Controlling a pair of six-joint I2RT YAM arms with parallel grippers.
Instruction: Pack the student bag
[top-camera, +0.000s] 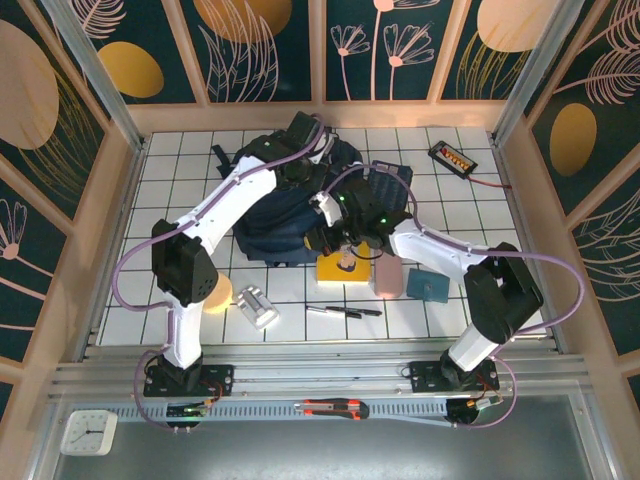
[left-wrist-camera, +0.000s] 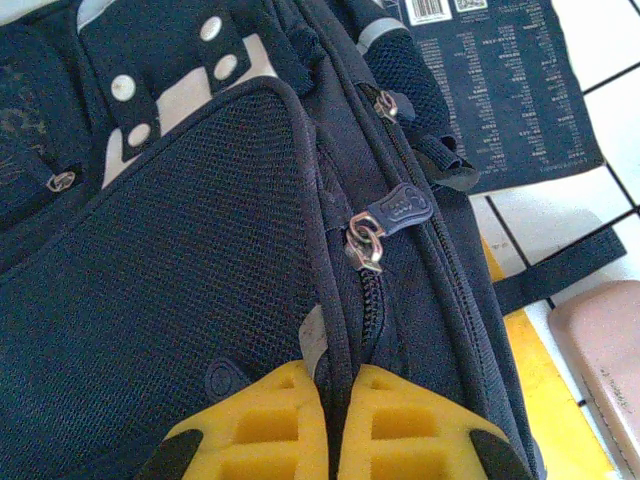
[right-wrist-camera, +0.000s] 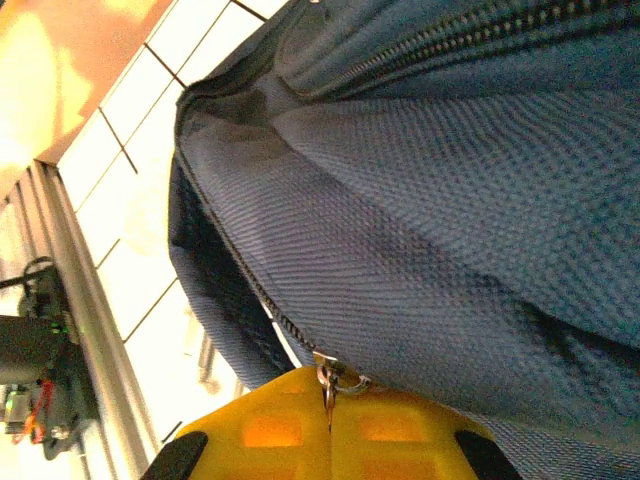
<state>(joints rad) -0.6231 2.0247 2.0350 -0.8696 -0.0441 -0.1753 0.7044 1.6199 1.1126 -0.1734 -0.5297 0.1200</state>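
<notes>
Two claws on the bag, so we reckon we're at the unzipping step. The student bag (top-camera: 265, 225) lies mid-worktop (top-camera: 180, 170), toward the far edge: dark navy, mesh panel, pale stripe. The left claw (left-wrist-camera: 330, 385) is pinched onto a seam beside a zip, and the right claw (right-wrist-camera: 330, 400) is clamped on a metal zipper pull (right-wrist-camera: 338, 380). Next up we'd want a steady pull along the teeth while the left one anchors the fabric.
</notes>
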